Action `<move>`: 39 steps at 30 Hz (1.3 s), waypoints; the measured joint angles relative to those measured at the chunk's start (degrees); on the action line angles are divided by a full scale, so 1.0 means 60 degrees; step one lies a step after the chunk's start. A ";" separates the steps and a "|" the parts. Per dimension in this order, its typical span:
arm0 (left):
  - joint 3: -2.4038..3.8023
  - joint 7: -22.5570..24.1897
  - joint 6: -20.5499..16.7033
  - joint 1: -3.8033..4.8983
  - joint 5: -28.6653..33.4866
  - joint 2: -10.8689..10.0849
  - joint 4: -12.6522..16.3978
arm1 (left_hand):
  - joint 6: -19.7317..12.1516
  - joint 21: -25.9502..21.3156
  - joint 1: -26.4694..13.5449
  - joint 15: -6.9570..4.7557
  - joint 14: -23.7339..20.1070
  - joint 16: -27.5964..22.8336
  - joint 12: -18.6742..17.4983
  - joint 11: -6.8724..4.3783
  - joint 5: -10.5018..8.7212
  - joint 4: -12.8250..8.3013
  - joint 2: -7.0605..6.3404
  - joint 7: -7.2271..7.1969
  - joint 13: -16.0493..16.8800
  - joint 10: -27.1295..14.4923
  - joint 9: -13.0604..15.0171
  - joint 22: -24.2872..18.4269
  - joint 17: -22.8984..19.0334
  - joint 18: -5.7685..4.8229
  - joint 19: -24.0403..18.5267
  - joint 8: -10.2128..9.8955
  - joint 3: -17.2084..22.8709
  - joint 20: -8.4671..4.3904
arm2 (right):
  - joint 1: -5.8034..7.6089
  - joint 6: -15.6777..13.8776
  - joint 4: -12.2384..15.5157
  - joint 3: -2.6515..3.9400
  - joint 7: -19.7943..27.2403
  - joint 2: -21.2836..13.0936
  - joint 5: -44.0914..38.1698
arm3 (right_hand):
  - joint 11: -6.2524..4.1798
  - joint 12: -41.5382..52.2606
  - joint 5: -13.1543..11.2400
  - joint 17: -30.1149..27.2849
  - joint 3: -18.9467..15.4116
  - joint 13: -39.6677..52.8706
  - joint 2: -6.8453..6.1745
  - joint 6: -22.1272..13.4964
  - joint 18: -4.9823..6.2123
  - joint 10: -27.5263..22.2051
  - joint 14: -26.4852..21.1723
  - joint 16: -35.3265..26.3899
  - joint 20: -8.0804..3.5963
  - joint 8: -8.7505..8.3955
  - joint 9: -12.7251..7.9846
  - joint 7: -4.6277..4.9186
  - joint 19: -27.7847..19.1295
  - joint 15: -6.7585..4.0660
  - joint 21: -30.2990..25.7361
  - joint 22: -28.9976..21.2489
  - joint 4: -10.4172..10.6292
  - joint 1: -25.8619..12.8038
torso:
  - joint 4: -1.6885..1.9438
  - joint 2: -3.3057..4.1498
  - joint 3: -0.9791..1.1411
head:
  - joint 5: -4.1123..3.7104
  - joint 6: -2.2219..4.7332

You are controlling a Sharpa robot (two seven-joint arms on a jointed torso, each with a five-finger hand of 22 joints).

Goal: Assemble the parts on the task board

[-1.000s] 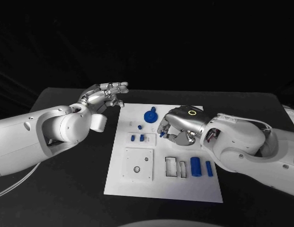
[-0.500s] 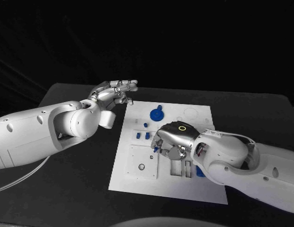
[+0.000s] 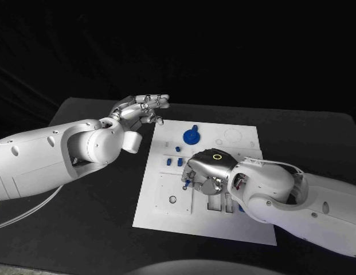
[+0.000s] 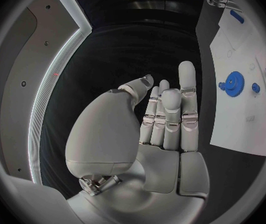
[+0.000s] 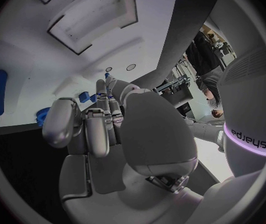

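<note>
two hands are at work here, and we judge the step in hand to be our right silver hand [image 3: 207,172] carrying one small blue part [image 3: 188,180] down toward the middle of the white task board [image 3: 235,232], at the centre of the frame. its fingers are curled in and seem to pinch that part at their tips, just above the board; the next move calls for lining it up with a recess and pressing it home. our left silver hand [image 3: 140,109] hovers in the upper left, beside the board's far corner, fingers partly curled and close together, grasping nothing. a blue gear-shaped part [image 3: 191,136] sits near the board's upper edge.
</note>
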 measured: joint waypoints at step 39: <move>-0.0001 -0.0060 0.0059 0.0000 0.0001 -0.0015 -0.0016 | -0.0033 0.0001 0.0000 0.0000 0.0000 0.0000 0.0000 -0.0034 0.0036 -0.0027 0.0000 -0.0034 0.0005 -0.0034 0.0000 -0.0006 -0.0015 0.0000 0.0000 0.0000 -0.0027 0.0000 | -0.0165 0.0299 -0.0339 -0.0034 0.0007 0.0353 -0.0102 | 0.0100 0.0006 -0.0018 -0.0004 -0.0125 -0.0106 -0.0217 -0.0119 0.0000 -0.0173 0.0000 0.0000 0.0000 -0.0044 0.0024 0.0045 0.0000 0.0000 0.0000 -0.0115 0.0123 -0.0652 | -0.0002 -0.0006 -0.0010 | 0.0039 -0.0138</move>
